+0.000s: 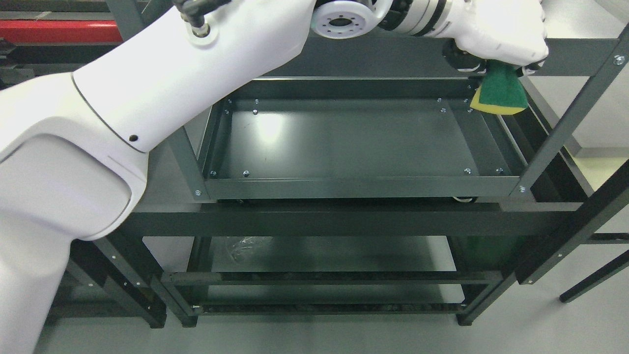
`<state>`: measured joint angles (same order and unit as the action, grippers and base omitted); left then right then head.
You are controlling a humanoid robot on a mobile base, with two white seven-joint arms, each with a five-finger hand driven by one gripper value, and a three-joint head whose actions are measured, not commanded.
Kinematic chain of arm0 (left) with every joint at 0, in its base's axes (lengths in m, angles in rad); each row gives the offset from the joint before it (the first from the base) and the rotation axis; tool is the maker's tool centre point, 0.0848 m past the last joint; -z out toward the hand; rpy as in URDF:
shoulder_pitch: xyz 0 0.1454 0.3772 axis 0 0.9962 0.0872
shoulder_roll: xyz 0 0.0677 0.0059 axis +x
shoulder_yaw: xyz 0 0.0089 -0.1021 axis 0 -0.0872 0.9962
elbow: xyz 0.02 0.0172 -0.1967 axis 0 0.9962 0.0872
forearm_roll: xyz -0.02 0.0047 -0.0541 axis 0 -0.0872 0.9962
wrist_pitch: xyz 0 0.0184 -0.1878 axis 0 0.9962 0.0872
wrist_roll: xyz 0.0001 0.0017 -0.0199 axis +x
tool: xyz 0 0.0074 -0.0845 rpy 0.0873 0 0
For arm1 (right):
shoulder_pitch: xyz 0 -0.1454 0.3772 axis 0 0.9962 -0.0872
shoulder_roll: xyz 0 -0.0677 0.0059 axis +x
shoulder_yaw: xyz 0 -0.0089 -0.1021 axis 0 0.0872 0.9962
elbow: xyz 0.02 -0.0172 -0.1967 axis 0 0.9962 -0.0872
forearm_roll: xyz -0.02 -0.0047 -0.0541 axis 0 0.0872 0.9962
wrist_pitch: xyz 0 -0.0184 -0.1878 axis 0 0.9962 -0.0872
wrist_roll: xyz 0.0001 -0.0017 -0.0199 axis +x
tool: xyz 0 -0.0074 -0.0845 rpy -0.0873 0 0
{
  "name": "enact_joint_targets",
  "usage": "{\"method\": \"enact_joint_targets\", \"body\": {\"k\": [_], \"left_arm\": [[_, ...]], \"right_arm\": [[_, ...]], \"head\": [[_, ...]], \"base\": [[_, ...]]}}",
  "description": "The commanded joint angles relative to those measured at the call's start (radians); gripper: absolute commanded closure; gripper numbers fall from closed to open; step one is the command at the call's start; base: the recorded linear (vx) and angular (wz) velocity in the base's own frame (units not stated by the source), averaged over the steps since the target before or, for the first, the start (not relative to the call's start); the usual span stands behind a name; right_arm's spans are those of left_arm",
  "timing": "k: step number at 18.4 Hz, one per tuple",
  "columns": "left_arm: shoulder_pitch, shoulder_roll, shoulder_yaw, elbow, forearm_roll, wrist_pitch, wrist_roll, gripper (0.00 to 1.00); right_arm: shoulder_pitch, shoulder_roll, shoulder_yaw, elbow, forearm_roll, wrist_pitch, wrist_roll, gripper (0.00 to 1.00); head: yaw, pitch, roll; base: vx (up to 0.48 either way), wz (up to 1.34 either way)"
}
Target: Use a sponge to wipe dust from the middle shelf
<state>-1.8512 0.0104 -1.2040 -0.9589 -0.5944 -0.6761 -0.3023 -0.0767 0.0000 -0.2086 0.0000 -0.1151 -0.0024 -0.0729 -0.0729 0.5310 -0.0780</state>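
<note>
Left robot hand [501, 34] grips sponge [500, 91] hanging just beneath it.

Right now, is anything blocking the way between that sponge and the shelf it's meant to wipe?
Nothing visible does. The left robot hand holds the green and yellow sponge above the far right corner of the dark shelf tray, whose floor looks bare. Only the tray's raised rim lies below the sponge.

Left arm [147, 83]: glossy white moulded shell, thin dark seam between segments, one small dark screw hole. Black cable enters a round port. Wrist: silver ribbed ring, white flange with bolt holes. White-covered left hand [501, 29].
</note>
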Motion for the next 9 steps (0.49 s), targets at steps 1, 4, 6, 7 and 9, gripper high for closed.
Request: {"method": "enact_joint_targets", "body": {"k": [1, 4, 6, 7, 9], "left_arm": [[-0.008, 0.095, 0.101, -0.038, -0.031, -0.063, -0.037, 1.00], [0.021, 0.204, 0.119, -0.121, -0.028, -0.097, -0.084, 1.00], [0.052, 0.278, 0.142, -0.165, -0.022, -0.106, -0.101, 1.00], [0.062, 0.310, 0.150, -0.193, -0.021, -0.109, -0.103, 1.00], [0.095, 0.387, 0.159, -0.285, -0.018, -0.109, -0.110, 1.00]], "right_arm": [[0.000, -0.017, 0.000, -0.017, 0.000, 0.073, 0.001, 0.00], [0.000, -0.017, 0.000, -0.017, 0.000, 0.073, 0.001, 0.00], [0.000, -0.017, 0.000, -0.017, 0.000, 0.073, 0.001, 0.00], [0.000, -0.017, 0.000, -0.017, 0.000, 0.073, 0.001, 0.00], [0.000, -0.017, 0.000, -0.017, 0.000, 0.073, 0.001, 0.00]], "head": [[0.0000, 0.000, 0.000], [0.0000, 0.000, 0.000], [0.0000, 0.000, 0.000], [0.0000, 0.000, 0.000], [0.0000, 0.000, 0.000]], "base": [[0.000, 0.00], [0.000, 0.00], [0.000, 0.00], [0.000, 0.00], [0.000, 0.00]]}}
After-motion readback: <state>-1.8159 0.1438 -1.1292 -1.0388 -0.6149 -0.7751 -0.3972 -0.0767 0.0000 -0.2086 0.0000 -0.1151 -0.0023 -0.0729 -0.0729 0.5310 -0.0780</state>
